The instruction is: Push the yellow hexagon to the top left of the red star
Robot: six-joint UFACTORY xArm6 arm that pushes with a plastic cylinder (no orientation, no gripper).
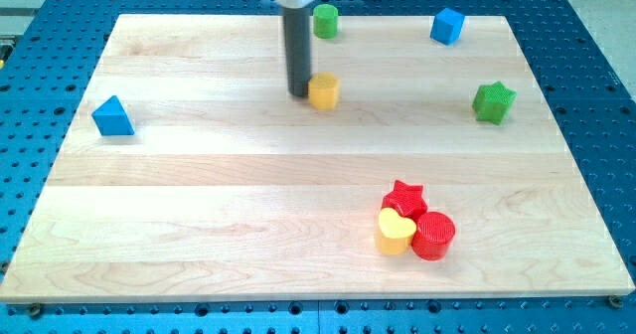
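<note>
The yellow hexagon sits on the wooden board in the upper middle of the view. My tip stands right against the hexagon's left side. The red star lies in the lower right part of the board, far below and right of the hexagon. A yellow heart touches the star from below and a red cylinder sits at the star's lower right.
A green cylinder stands near the top edge just above the hexagon. A blue cube is at the top right, a green star at the right, and a blue triangle at the left. The wooden board lies on a blue perforated table.
</note>
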